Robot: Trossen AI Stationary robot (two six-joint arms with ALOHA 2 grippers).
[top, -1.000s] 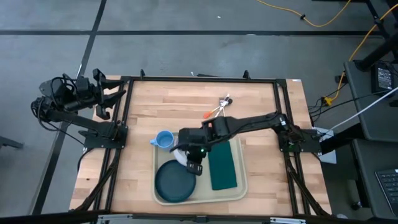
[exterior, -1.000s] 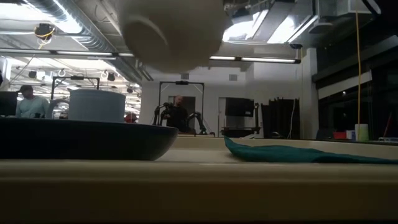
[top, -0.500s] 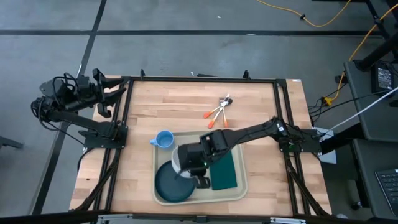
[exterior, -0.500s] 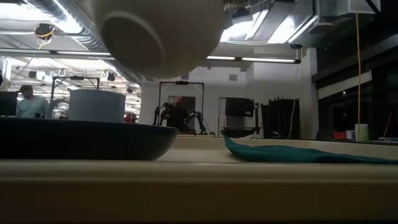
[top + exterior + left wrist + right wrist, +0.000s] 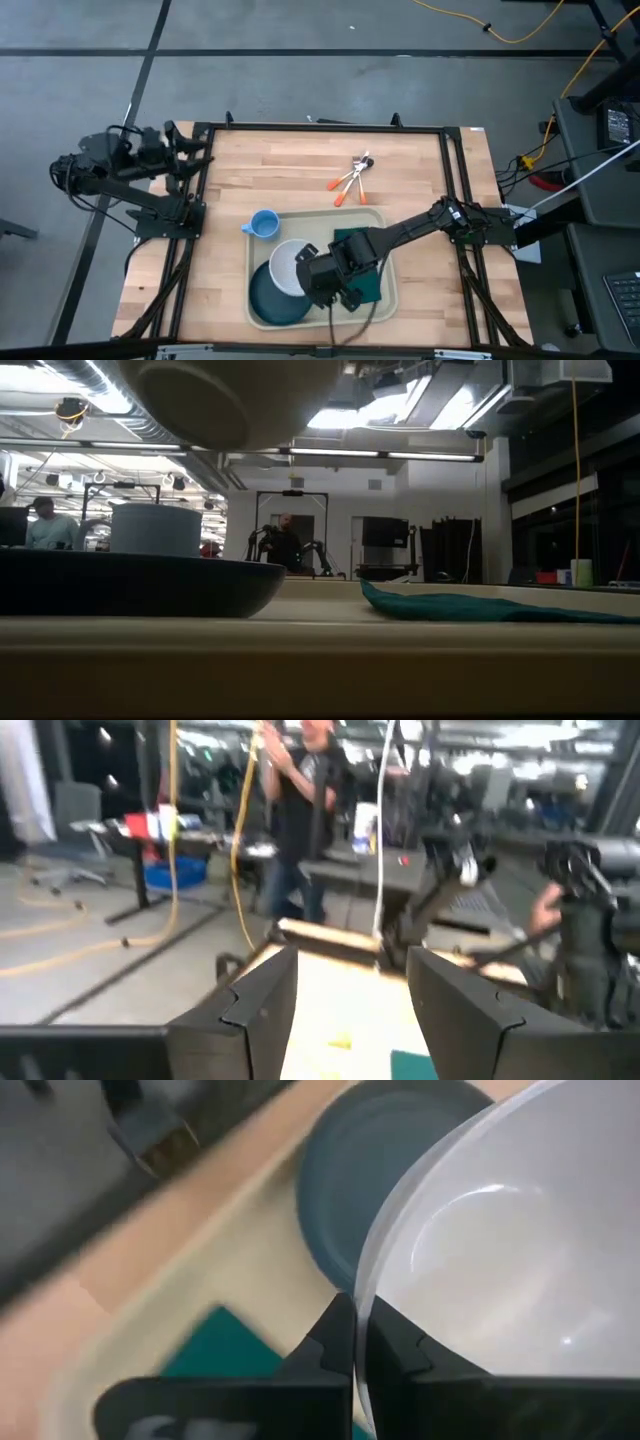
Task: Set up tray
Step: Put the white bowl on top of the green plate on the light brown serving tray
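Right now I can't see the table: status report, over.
Right gripper shut on white bowl, held above teal plate on tray. Left gripper open, moving at table's left edge. Nothing blocking.

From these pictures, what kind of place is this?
Probably a robotics lab or workshop: a framed wooden table stands on bare grey floor, cables trail across it, and more robot arms and desks stand behind.
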